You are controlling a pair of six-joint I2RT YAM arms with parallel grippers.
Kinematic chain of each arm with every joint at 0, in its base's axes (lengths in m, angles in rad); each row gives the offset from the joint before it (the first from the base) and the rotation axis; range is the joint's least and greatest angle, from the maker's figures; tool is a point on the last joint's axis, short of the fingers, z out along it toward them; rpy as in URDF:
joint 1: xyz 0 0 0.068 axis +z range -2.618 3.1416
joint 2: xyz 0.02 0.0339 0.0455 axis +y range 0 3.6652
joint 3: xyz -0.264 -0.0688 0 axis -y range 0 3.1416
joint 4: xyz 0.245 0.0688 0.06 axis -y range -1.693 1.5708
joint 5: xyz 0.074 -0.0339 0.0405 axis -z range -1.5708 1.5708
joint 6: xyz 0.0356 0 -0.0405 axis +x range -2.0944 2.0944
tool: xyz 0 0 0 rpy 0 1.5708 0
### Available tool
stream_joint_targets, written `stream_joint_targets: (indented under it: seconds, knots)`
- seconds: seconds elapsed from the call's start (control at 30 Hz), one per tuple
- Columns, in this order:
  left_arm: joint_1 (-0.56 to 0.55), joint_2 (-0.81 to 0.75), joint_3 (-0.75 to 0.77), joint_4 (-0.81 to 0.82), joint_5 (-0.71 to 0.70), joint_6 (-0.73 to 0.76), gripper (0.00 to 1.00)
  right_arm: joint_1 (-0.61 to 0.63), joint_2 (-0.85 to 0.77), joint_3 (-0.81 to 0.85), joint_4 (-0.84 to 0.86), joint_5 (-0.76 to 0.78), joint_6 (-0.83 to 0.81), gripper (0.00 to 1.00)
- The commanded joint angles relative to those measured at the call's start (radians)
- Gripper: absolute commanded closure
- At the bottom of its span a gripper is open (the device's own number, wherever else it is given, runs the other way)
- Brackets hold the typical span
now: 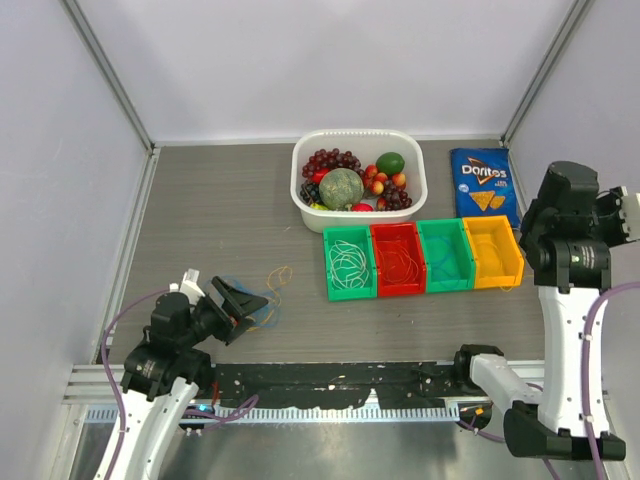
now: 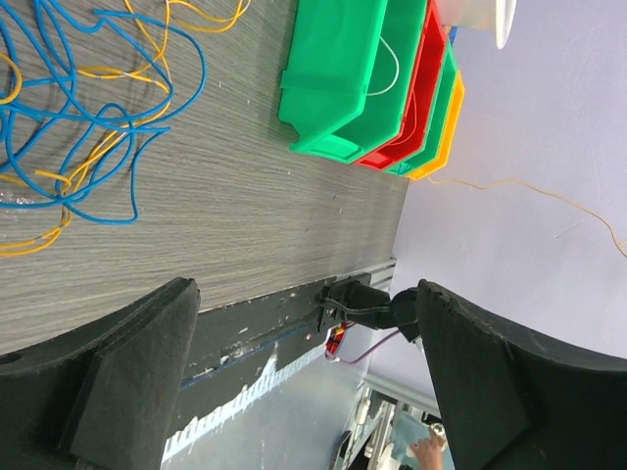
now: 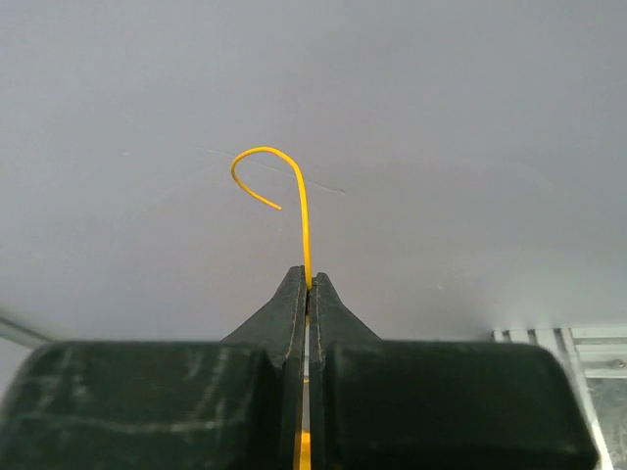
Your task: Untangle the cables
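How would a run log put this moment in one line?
left hand: open, by tangled thin blue and yellow wires | right hand: shut on thin yellow wire, raised

A white basket (image 1: 357,134) of fruit stands on the worktop (image 1: 220,220). A blue Doritos bag (image 1: 483,185) lies to its right, and a row of four coloured bins (image 1: 422,262) sits just in front.

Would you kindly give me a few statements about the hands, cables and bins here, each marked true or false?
1. The right hand is shut on a yellow cable. True.
2. The left hand grips the blue cable. False: it is open; the blue cable lies free on the table.
3. The leftmost green bin holds white cable. True.
4. The chips bag lies inside the fruit basket. False: it lies on the table beside the basket.
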Motion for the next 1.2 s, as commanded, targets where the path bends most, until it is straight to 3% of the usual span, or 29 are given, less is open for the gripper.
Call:
stream_joint_targets:
  seconds: [0.0, 0.3, 0.37, 0.53, 0.7, 0.9, 1.17]
  knots:
    - [0.004, -0.008, 0.046, -0.019, 0.029, 0.011, 0.04, -0.023, 0.031, -0.021, -0.014, 0.148, 0.058, 0.99]
    - [0.004, -0.001, 0.049, -0.023, 0.055, 0.048, 0.03, -0.059, -0.043, 0.102, -0.137, 0.085, 0.048, 0.99]
    - [0.004, 0.004, 0.039, -0.003, 0.065, 0.046, 0.03, -0.059, -0.058, 0.143, -0.073, -0.030, -0.028, 0.99]
    - [0.004, 0.001, 0.033, 0.023, 0.066, 0.031, 0.03, -0.057, -0.054, 0.160, 0.055, -0.552, -0.229, 0.99]
    - [0.004, -0.022, 0.040, 0.005, 0.038, 0.017, 0.03, -0.057, -0.003, 0.108, 0.211, -0.955, -0.337, 0.99]
    - [0.004, -0.022, 0.071, -0.049, -0.006, 0.011, 0.03, -0.057, 0.142, 0.051, 0.389, -1.229, -0.360, 0.99]
    - [0.003, 0.010, 0.097, -0.068, -0.046, 0.011, 0.03, -0.057, 0.210, -0.082, 0.637, -1.537, -0.204, 0.99]
